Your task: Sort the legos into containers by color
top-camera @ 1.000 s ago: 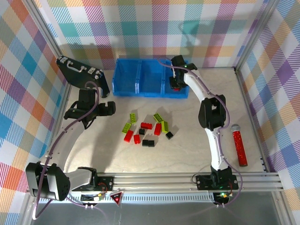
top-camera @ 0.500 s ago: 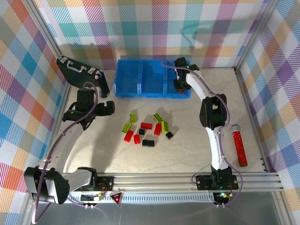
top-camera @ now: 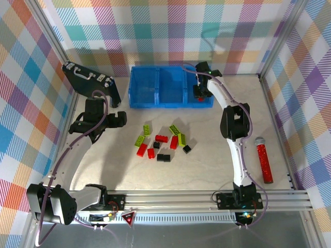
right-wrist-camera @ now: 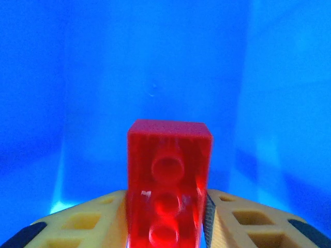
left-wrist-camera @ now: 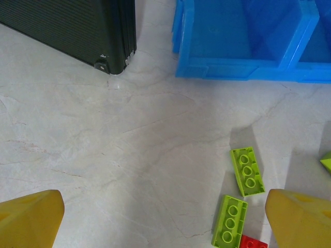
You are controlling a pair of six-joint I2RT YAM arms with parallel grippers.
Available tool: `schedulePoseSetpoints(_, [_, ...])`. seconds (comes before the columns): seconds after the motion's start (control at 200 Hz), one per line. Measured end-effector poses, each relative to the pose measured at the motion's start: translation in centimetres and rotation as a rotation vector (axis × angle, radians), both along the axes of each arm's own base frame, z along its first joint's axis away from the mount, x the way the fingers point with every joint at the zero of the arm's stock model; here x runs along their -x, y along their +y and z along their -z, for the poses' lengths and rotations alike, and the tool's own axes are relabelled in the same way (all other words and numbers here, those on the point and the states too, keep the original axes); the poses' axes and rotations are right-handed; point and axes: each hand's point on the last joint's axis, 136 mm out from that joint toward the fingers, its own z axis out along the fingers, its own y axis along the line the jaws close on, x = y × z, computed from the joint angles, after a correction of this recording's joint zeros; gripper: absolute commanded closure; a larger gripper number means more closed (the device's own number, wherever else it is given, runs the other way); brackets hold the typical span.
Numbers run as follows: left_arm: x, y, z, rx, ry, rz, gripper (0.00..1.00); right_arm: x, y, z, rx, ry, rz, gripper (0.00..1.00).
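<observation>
Plaid walls close in the pale marbled bench. Left of the bright blue three-compartment plastic bin lies a black ribbed briefcase, cut off in my left wrist view. My left hand hovers spread open over bare bench. Red, lime and black studded plastic bricks lie loose before the bin. My right hand clamps a red brick inside the bin's rightmost compartment, hiding its floor.

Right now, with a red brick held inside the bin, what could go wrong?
The right hand, gripping the red brick, is inside the right compartment of the blue bin, and the bin has slid rightward over the last second; pulling out may drag it further. The loose bricks lie bunched, colours mixed, so the next pick could catch two.
</observation>
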Motion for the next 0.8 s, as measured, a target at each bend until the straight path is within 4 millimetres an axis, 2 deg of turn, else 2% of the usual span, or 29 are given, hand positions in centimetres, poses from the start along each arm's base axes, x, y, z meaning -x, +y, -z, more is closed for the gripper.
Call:
schedulePoseSetpoints(0.125, [0.0,0.0,0.0,0.0,0.001,0.0,0.0,-0.8,0.6,0.5,-0.036,-0.01,0.017,0.51])
schedulePoseSetpoints(0.235, [0.0,0.0,0.1,-0.001,0.004,0.0,0.0,-1.0,0.9,0.7,-0.052,-0.009,0.023,0.51])
schedulePoseSetpoints(0.495, [0.0,-0.1,0.2,0.007,0.005,-0.001,0.0,-1.0,1.3,-0.7,-0.085,-0.022,0.026,0.52])
schedulePoseSetpoints(0.59, [-0.1,-0.1,0.3,0.018,0.012,-0.008,0.01,-0.7,1.6,-2.3,-0.1,-0.037,0.018,0.52])
schedulePoseSetpoints(0.66, [-0.2,-0.3,0.7,0.032,0.028,-0.013,0.02,-0.2,1.9,-4.3,-0.113,-0.06,0.009,0.52])
schedulePoseSetpoints(0.8, [-0.2,-1.1,0.7,0.094,0.055,-0.017,0.04,2.3,2.5,-8.6,-0.142,-0.097,-0.015,0.52])
